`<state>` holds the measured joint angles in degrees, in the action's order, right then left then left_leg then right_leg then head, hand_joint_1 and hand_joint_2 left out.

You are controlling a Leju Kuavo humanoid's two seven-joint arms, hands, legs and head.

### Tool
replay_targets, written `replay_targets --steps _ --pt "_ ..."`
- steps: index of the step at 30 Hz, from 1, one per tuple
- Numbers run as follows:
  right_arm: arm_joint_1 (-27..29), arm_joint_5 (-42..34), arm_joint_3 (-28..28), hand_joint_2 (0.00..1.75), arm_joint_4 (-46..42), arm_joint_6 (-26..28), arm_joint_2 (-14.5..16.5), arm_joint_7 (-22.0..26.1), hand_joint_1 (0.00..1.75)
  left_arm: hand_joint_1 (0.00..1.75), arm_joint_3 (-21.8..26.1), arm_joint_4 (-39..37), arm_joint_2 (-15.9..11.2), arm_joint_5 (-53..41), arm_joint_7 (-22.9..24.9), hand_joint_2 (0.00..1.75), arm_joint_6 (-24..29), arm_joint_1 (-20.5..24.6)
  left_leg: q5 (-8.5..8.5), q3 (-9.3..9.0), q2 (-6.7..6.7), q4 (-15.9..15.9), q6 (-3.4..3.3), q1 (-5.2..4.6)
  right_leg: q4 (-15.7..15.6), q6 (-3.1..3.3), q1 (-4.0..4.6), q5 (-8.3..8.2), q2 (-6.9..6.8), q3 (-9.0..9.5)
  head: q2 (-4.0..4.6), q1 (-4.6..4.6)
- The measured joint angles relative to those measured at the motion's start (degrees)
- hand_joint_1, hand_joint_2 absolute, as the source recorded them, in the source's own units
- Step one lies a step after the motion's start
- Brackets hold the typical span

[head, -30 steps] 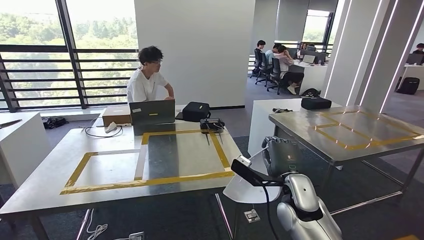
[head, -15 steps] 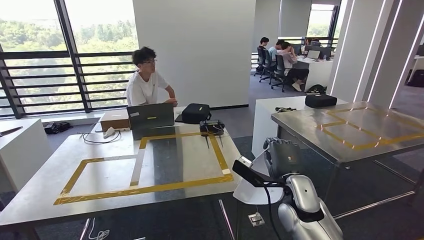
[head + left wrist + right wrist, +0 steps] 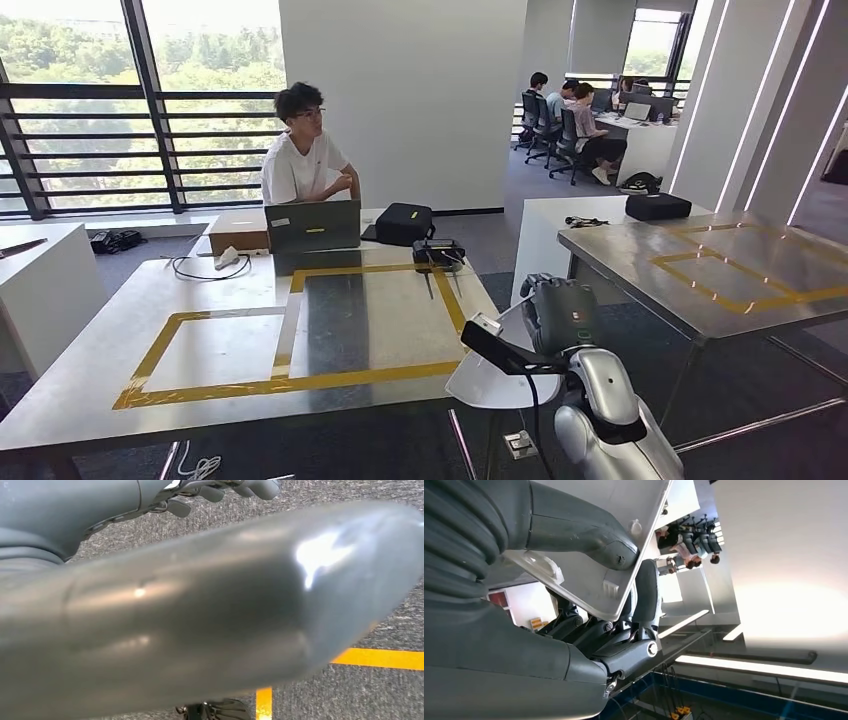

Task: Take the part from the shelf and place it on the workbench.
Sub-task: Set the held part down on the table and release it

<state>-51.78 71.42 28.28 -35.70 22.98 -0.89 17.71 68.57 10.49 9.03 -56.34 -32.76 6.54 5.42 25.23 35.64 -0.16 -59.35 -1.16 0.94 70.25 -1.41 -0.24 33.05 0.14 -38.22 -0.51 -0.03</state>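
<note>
My right hand (image 3: pixel 560 315) is raised at the lower right of the head view and grips a flat white plastic part (image 3: pixel 492 382) by its edge. In the right wrist view the part (image 3: pixel 614 540) is pinched between the grey thumb (image 3: pixel 584 535) and the dark fingers (image 3: pixel 644 595). A steel workbench (image 3: pixel 90 370) marked with yellow tape rectangles stands ahead to the left; the part hangs just off its near right corner. My left hand (image 3: pixel 220 490) hangs over grey carpet, fingers apart, holding nothing.
A person (image 3: pixel 305 150) sits behind a laptop (image 3: pixel 312 225) at the bench's far edge, next to a black bag (image 3: pixel 405 222) and a black device (image 3: pixel 437 252). A second taped steel table (image 3: pixel 620 262) stands to the right, a white counter (image 3: pixel 40 285) to the left.
The whole picture has shifted a little to the right, so the camera has turned. My right hand keeps the same hold on the white part.
</note>
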Motion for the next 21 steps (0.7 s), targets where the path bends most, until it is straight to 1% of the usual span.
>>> replay_targets --steps 1,2,3,4,5,6,7,8,9,12,13,16,17,18,19,20,21 --pt "0.18 -0.11 0.01 1.75 -0.02 -0.12 -0.01 0.14 1.40 0.00 0.00 -0.01 0.00 0.11 -0.01 0.00 0.02 -0.02 0.31 -0.26 -0.07 -0.02 -0.05 -0.01 3.40 -0.10 -0.06 0.65 0.00 -2.45 -0.01 0.03" --pt "0.37 -0.22 0.01 1.75 -0.02 -0.25 -0.02 0.26 1.40 0.00 0.00 -0.01 0.00 0.24 -0.01 0.00 0.05 -0.07 0.64 -0.61 -0.15 -0.03 -0.02 -0.01 5.08 -0.09 -0.08 0.25 0.00 -4.13 -0.01 0.05" --pt "0.49 -0.35 0.02 1.75 -0.02 -0.34 -0.03 0.39 1.40 0.00 0.01 -0.01 0.01 0.36 -0.01 0.00 0.09 -0.13 1.00 -1.07 -0.24 -0.05 0.04 -0.01 4.45 0.02 -0.08 -1.34 0.00 -4.66 -0.01 0.10" --pt "0.50 -0.49 0.03 1.75 -0.02 -0.39 -0.03 0.49 1.40 0.00 0.01 -0.02 0.01 0.41 -0.01 0.00 0.13 -0.16 1.39 -1.63 -0.32 -0.05 0.15 -0.01 1.62 0.22 -0.06 -3.90 0.00 -4.03 -0.01 0.14" --pt "0.43 -0.60 0.04 1.75 -0.02 -0.41 -0.04 0.56 1.40 0.00 0.01 -0.02 0.02 0.43 -0.02 0.00 0.14 -0.19 1.82 -2.18 -0.39 -0.03 0.30 -0.01 -2.72 0.52 0.00 -6.77 -0.01 -2.57 -0.01 0.16" --pt "0.30 -0.69 0.05 1.75 -0.02 -0.41 -0.04 0.61 1.40 0.00 0.01 -0.02 0.03 0.43 -0.04 0.00 0.15 -0.17 2.25 -2.64 -0.47 -0.03 0.56 -0.08 -6.71 0.87 0.19 -8.71 -0.01 -0.95 -0.01 0.16" --pt "0.14 -0.74 0.06 1.75 -0.02 -0.44 -0.05 0.62 1.40 0.00 0.01 -0.01 0.02 0.43 -0.07 0.00 0.15 -0.15 2.58 -2.92 -0.55 -0.01 0.87 -0.12 -9.63 1.20 0.37 -9.72 -0.01 0.36 -0.01 0.15" --pt "0.00 -0.77 0.08 1.75 -0.02 -0.45 -0.05 0.63 1.40 0.00 0.00 -0.01 0.01 0.43 -0.10 0.00 0.15 -0.14 2.83 -3.05 -0.60 0.05 1.19 -0.16 -11.22 1.49 0.56 -9.85 0.01 1.10 -0.02 0.13" --pt "-0.11 -0.78 0.09 1.75 -0.03 -0.46 -0.05 0.63 1.40 0.00 0.01 -0.01 0.01 0.43 -0.13 0.00 0.15 -0.13 2.96 -3.17 -0.62 0.19 1.52 -0.18 -11.47 1.75 0.74 -9.34 0.04 1.37 -0.03 0.08" --pt "-0.23 -0.86 0.11 1.75 -0.06 -0.47 -0.09 0.63 1.40 0.00 0.02 -0.01 0.01 0.43 -0.16 0.00 0.17 -0.11 3.31 -3.79 -0.56 0.68 2.34 -0.32 -12.01 2.33 0.48 -9.06 0.15 1.87 -0.07 0.01" --pt "-0.25 -0.88 0.11 1.75 -0.08 -0.46 -0.10 0.63 1.40 0.00 0.02 0.00 0.01 0.43 -0.16 0.00 0.18 -0.09 3.41 -3.93 -0.55 0.72 2.47 -0.40 -12.17 2.40 0.36 -9.07 0.16 2.03 -0.08 0.01" --pt "-0.27 -0.92 0.11 1.75 -0.11 -0.43 -0.08 0.63 1.40 0.00 0.02 0.04 -0.04 0.41 -0.16 0.00 0.26 -0.12 3.62 -3.60 -0.44 0.30 2.56 -0.36 -12.41 2.54 0.13 -9.08 0.12 2.44 -0.09 0.00" --pt "-0.37 -0.98 0.11 1.75 -0.13 -0.41 -0.07 0.63 1.40 0.00 0.02 0.05 -0.07 0.23 -0.10 0.00 0.41 -0.12 4.38 -2.62 -0.36 -1.58 2.67 -0.30 -12.55 2.80 0.04 -8.94 0.07 2.83 -0.10 -0.08" --pt "-0.33 -1.12 0.12 1.75 -0.13 -0.45 -0.06 0.60 1.40 0.00 -0.02 0.06 -0.24 -0.37 0.16 0.00 0.77 -0.20 5.66 0.20 -0.29 -6.17 2.87 -0.24 -12.64 3.10 0.02 -8.52 0.04 3.39 -0.11 -0.19" --pt "-0.25 -1.27 0.14 1.75 -0.12 -0.51 -0.05 0.56 1.40 0.00 -0.10 0.06 -0.50 -1.10 0.51 0.00 1.18 -0.30 6.41 2.94 -0.22 -10.44 3.06 -0.20 -12.68 3.37 0.06 -7.97 0.04 4.06 -0.11 -0.30" --pt "-0.13 -1.43 0.15 1.75 -0.11 -0.61 -0.06 0.51 1.40 0.00 -0.20 0.07 -0.85 -1.84 0.95 0.00 1.57 -0.40 6.47 5.44 -0.19 -13.65 3.19 -0.18 -12.61 3.53 0.08 -7.40 0.07 4.68 -0.11 -0.42" --pt "0.04 -1.64 0.17 1.75 -0.10 -0.70 -0.07 0.47 1.40 0.00 -0.34 0.08 -1.32 -2.49 1.37 0.00 1.85 -0.52 4.86 6.55 -0.18 -13.86 3.22 -0.18 -12.50 3.49 0.11 -6.76 0.14 5.35 -0.10 -0.47"
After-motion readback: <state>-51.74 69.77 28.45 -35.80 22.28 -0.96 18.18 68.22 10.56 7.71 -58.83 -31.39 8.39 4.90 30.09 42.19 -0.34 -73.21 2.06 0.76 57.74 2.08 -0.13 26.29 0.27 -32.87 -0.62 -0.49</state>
